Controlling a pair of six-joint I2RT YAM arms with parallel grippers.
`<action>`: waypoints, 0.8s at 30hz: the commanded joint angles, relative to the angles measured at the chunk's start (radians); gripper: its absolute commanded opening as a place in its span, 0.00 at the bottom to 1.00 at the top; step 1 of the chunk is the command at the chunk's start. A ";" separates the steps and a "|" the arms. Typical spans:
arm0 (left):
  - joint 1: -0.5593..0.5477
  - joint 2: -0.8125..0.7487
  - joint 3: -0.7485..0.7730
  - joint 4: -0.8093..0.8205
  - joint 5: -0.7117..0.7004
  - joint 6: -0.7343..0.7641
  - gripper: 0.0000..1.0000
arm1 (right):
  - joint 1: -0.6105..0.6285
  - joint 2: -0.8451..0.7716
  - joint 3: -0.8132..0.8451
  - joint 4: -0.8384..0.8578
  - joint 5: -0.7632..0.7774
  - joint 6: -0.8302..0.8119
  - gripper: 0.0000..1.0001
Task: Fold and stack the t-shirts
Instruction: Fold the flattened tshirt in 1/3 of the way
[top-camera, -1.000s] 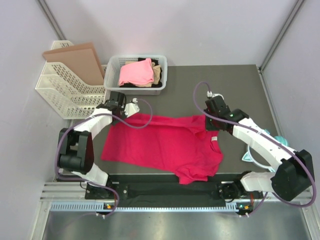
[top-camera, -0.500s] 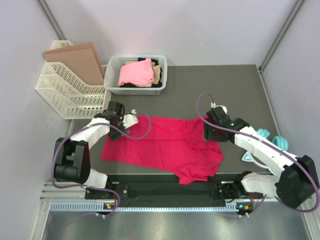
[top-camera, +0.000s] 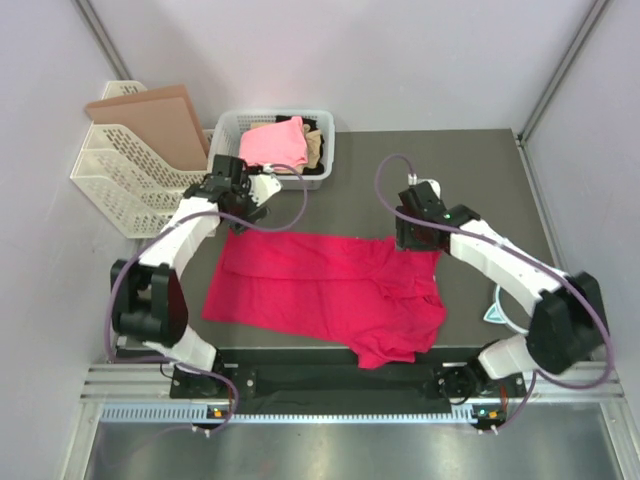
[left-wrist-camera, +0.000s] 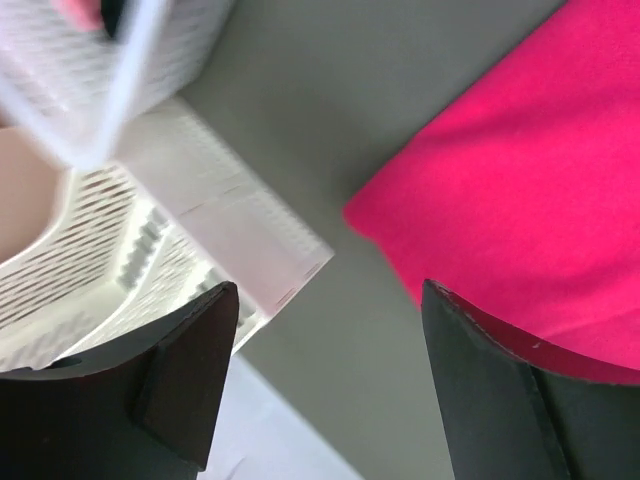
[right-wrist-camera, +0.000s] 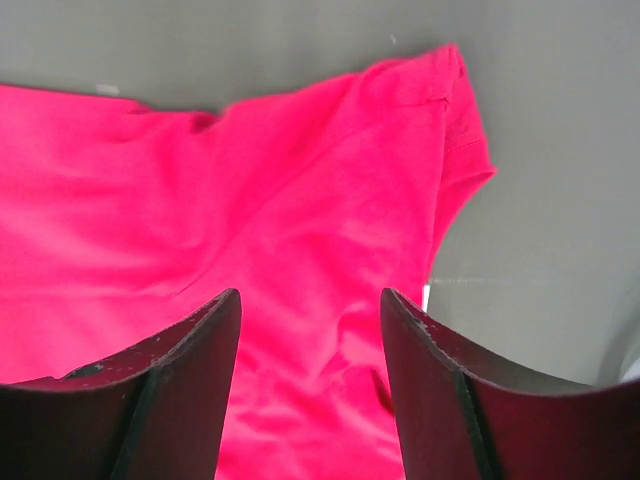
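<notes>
The crimson-magenta t-shirt (top-camera: 320, 290) lies spread on the dark table, rumpled near its right sleeve (right-wrist-camera: 455, 130). My left gripper (top-camera: 246, 205) hovers open just beyond the shirt's far left corner (left-wrist-camera: 520, 200), and there is only table between its fingers (left-wrist-camera: 190, 370). My right gripper (top-camera: 415, 238) hangs open above the shirt's far right part (right-wrist-camera: 300, 200) and holds nothing. A light pink t-shirt (top-camera: 272, 145), a tan one (top-camera: 316, 150) and a black one (top-camera: 313, 126) lie in the white basket (top-camera: 222, 172).
A white mesh file organizer (top-camera: 120, 185) with a brown board (top-camera: 155, 120) stands at the far left, close to my left gripper (left-wrist-camera: 330, 290). A teal object (top-camera: 495, 312) lies by the right arm. Grey walls enclose the table.
Both grippers have opened and let go of the shirt's far edge, which now lies flat. The left gripper rose toward the basket. The right one moved only slightly.
</notes>
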 joint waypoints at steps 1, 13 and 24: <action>0.004 0.149 0.026 -0.030 0.055 -0.097 0.76 | -0.058 0.128 0.042 0.089 -0.009 -0.034 0.56; 0.004 0.289 0.028 -0.020 0.126 -0.146 0.72 | -0.146 0.368 0.142 0.146 -0.083 -0.035 0.49; 0.056 0.326 -0.069 0.083 0.032 -0.104 0.70 | -0.221 0.467 0.122 0.122 -0.132 -0.011 0.45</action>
